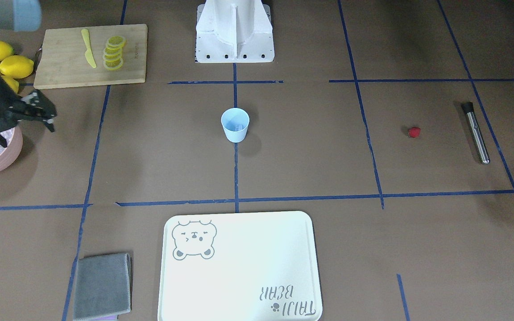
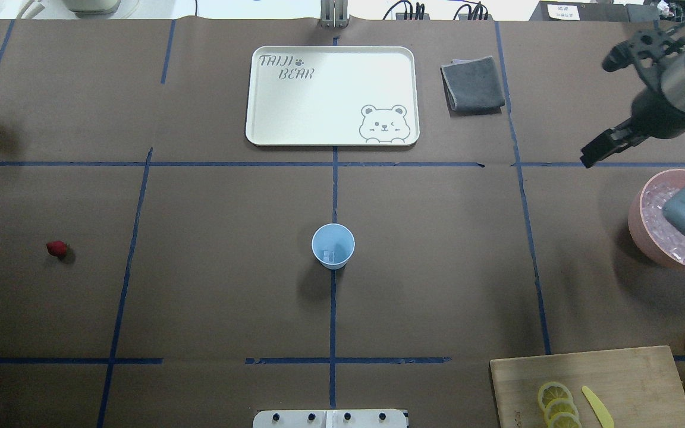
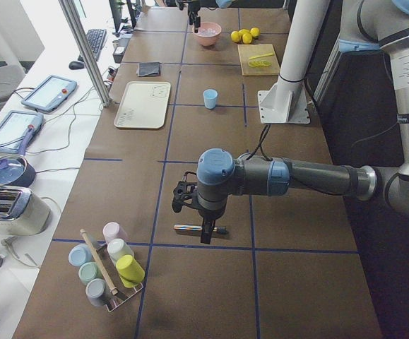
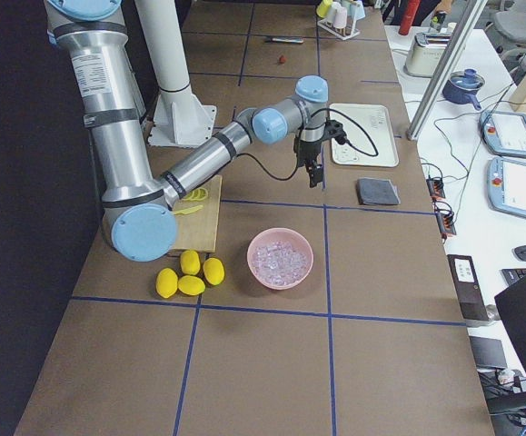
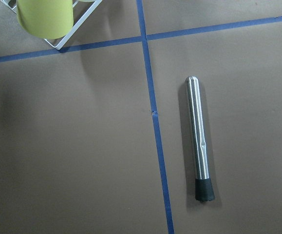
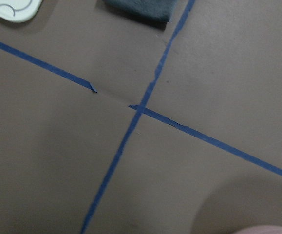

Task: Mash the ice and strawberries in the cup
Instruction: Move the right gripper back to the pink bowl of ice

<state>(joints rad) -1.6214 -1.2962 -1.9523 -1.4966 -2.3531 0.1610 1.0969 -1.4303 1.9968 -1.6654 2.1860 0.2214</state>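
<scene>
The light blue cup (image 1: 235, 125) stands upright mid-table; it also shows in the overhead view (image 2: 333, 245), with a clear ice cube (image 2: 329, 256) inside. More ice (image 2: 657, 208) fills the pink bowl (image 2: 637, 229). The red strawberry (image 1: 413, 132) lies alone on the table, also seen from overhead (image 2: 56, 248). My right gripper (image 1: 27, 133) hangs high beside the bowl, looks open and empty; one finger (image 2: 607, 142) shows overhead. My left gripper (image 3: 203, 227) hovers over a steel muddler (image 5: 199, 139); it is open.
A cream tray (image 1: 239, 307) and a grey cloth (image 1: 102, 285) lie on the operators' side. A cutting board (image 1: 60, 73) with lemon slices (image 1: 114, 53) and a yellow knife, plus whole lemons (image 1: 16, 66), sit near the bowl. A cup rack (image 3: 112, 272) stands beyond the muddler.
</scene>
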